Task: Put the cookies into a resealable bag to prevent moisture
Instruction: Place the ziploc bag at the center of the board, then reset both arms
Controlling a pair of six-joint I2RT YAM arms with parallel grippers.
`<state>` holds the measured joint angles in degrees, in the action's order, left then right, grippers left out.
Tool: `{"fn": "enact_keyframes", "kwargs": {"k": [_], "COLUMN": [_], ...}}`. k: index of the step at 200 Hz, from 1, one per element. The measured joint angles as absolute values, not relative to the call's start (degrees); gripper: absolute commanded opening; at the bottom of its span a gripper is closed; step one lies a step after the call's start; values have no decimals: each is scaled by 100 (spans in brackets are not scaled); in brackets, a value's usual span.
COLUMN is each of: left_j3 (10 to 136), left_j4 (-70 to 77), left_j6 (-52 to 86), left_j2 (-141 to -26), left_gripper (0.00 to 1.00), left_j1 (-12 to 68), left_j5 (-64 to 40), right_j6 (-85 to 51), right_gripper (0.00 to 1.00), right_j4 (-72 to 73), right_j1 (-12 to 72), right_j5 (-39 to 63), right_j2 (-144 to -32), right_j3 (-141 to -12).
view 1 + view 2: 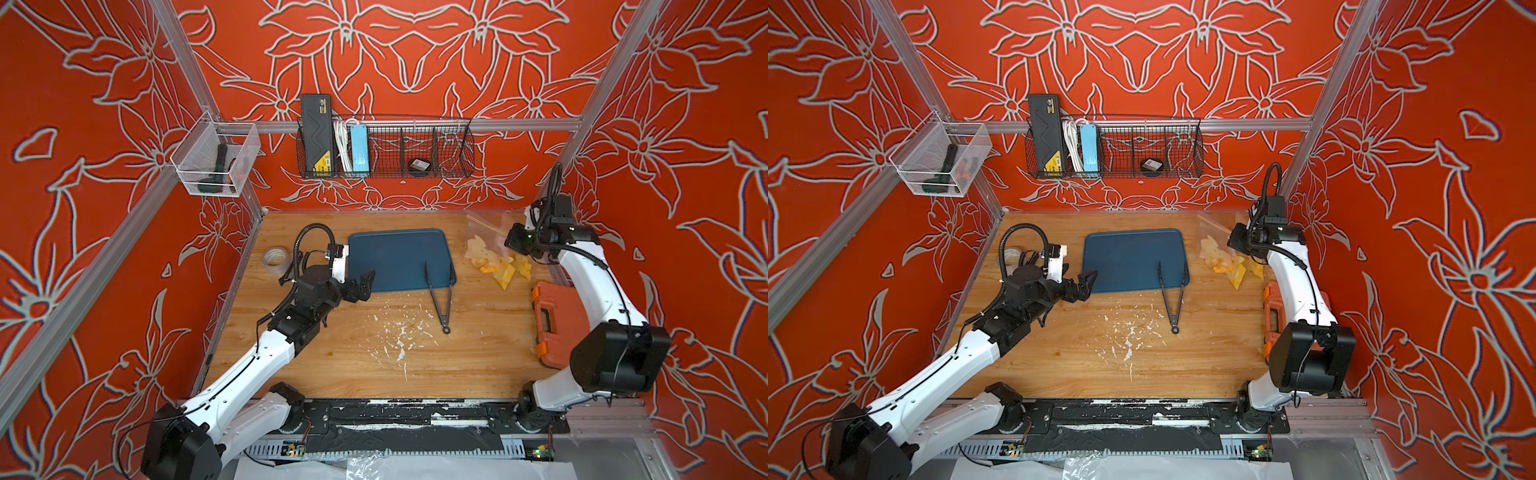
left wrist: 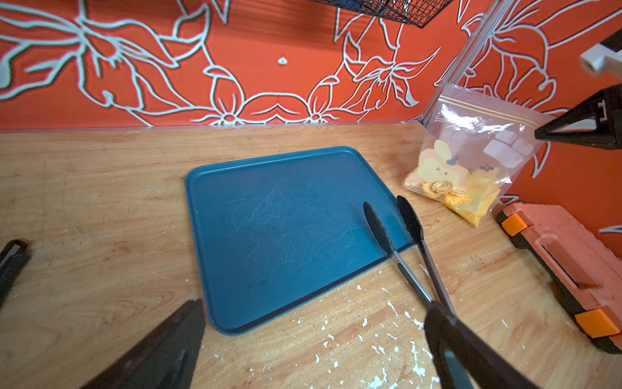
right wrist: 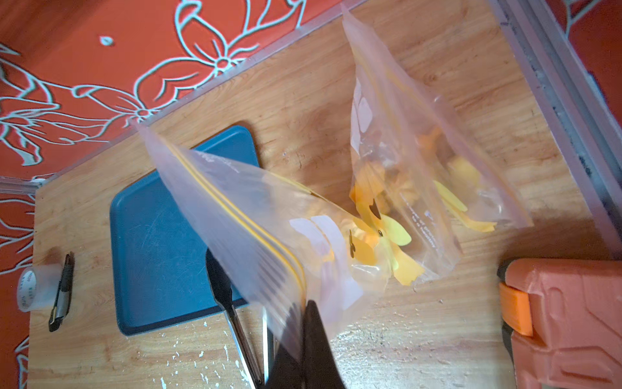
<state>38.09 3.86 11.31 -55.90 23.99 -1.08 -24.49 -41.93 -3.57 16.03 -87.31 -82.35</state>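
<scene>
Our right end effector (image 3: 308, 323) is clenched on the bag (image 3: 255, 208), pinching its edge right by the yellow zip (image 3: 232, 209). The bag is held up tilted at the far right of the bench (image 1: 415, 365), its low end on or just over the wood. Our left end effector (image 1: 362, 286) is released, jaws wide, hovering at the near left corner of the tray (image 1: 399, 257), well apart from the bag.

The cookies (image 2: 442, 192) show as orange swirls behind the plastic at the low end, mixed with yellow prints. A second bag (image 3: 404, 134) sits just beyond, and we cannot tell which cookies sit in which. None lie on the tray, which bears only the tips of the tongs (image 1: 440, 291).

We judge the filling done and sealing the step in hand. We cannot tell whether the zip is already pressed shut along its length.

To do it well, we should:
- hold the mouth above the cookies so nothing slides out;
- bring the left end effector across over the tray and pinch the zip's free end;
- run along the strip with firm, even pressure, using the right hold as anchor;
- grip only the strip, not the belly, or biscuits may crack;
- mind the tongs on the way and the case (image 1: 557, 316) at near right, and avoid dragging the second bag.
</scene>
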Motion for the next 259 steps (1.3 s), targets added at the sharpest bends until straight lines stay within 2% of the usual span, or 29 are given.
{"fn": "enact_keyframes", "kwargs": {"k": [55,76,97,120,132,169,199,226,230,243,259], "left_j3": [3747,3747,3710,3503,3354,2300,1673,1372,1308,1122,961], "left_j4": [412,410,412,515,659,1846,2436,2864,2954,3234,3616], "left_j6": [1199,1221,1264,1267,1234,976,473,180,145,82,3], "left_j2": [-5610,-5610,-5555,-5299,-5135,-4499,-4434,-4574,-4606,-4757,-5164], "left_gripper": [100,100,100,100,100,100,100,100,100,100,100], "left_j1": [2399,2399,2373,2250,2158,1931,1852,1579,1527,1376,1245], "left_j5": [-5,204,464,617,644,854,1496,1990,2038,2106,2165], "right_j6": [-2545,-2506,-2423,-2191,-2106,-1680,-1487,-1354,-1337,-1291,-1236], "right_gripper": [11,29,56,70,81,86,85,85,90,96,97], "right_j4": [-4176,-4115,-3997,-3916,-3752,-2856,-1787,-1157,-1039,-727,-329], "right_j1": [-683,-733,-733,-648,-521,158,174,169,169,169,169], "right_j5": [1479,1420,1393,1288,1050,340,-180,-526,-567,-707,-880], "right_j2": [-8731,-8698,-8499,-8106,-7703,-6097,-5304,-5282,-5315,-5535,-6007], "right_j3": [-7859,-7776,-7596,-7535,-7369,-5929,-4401,-3505,-3409,-3232,-3181]}}
